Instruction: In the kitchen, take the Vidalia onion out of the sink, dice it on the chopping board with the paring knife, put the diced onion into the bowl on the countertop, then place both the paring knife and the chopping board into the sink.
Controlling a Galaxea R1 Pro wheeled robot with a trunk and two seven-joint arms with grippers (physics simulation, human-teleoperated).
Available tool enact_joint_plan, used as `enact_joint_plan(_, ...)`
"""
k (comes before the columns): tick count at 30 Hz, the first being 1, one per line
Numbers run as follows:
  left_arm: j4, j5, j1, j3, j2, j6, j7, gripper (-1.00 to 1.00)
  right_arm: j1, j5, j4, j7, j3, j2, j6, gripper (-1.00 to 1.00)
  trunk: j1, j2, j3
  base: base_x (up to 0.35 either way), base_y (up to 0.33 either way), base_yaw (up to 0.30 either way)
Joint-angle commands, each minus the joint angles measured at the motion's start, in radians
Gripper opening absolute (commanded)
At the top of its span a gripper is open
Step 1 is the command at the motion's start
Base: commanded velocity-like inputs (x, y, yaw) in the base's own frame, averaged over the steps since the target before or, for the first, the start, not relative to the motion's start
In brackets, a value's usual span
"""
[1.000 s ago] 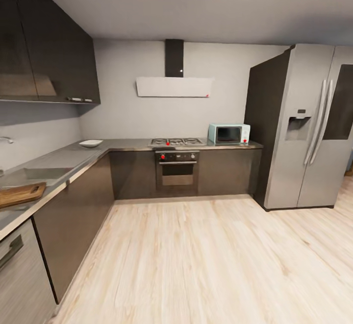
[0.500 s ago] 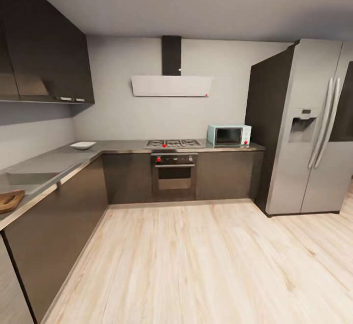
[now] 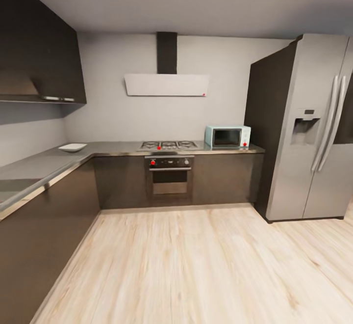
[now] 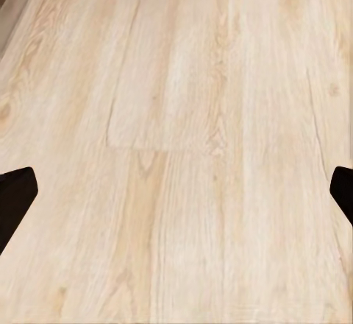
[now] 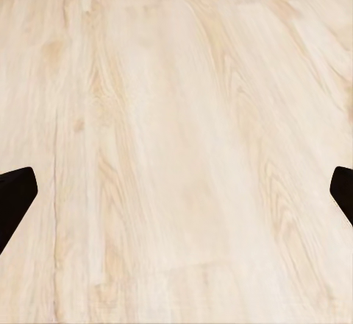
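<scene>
**Out on the kitchen floor, worktop off to the side**

Standing on pale wood floor, facing the far wall; hob and oven dead ahead, teal microwave beside the hob, steel fridge along the far side. Grey countertop running down the near side and turning the corner toward the hob; white bowl sitting near that corner of the countertop, apart from the hob. A darker recessed patch at the countertop's near end, possibly the sink, too cut off to call.

Left gripper spread wide, dark fingertips at the frame's edges, nothing between but floorboards; right gripper likewise spread and empty, fingertips well apart.

No task step under way by the look of it; both grippers free. Judging ahead: bowl likely light, rigid and smooth, liable to slide on the slick worktop; best left where it sits and filled in place; if moved, a pinch on the rim at a rounded corner looks the safest purchase.
</scene>
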Motion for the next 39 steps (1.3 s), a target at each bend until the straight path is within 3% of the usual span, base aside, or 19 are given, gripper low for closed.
enact_joint_plan(1, -0.001, 0.009, 0.000, -0.003, 0.000, -0.001, 0.000, 1.00, -0.001, 0.000, 0.001, -0.003, 0.000, 0.000, -0.003, 1.00, 0.001, 0.000, -0.001, 0.291, -0.154, 0.000)
enact_joint_plan(39, -0.001, 0.009, 0.000, -0.002, 0.000, -0.001, 0.000, 1.00, -0.001, 0.000, 0.001, -0.003, 0.002, 0.001, -0.003, 1.00, 0.001, 0.000, -0.001, 0.284, -0.141, 0.000)
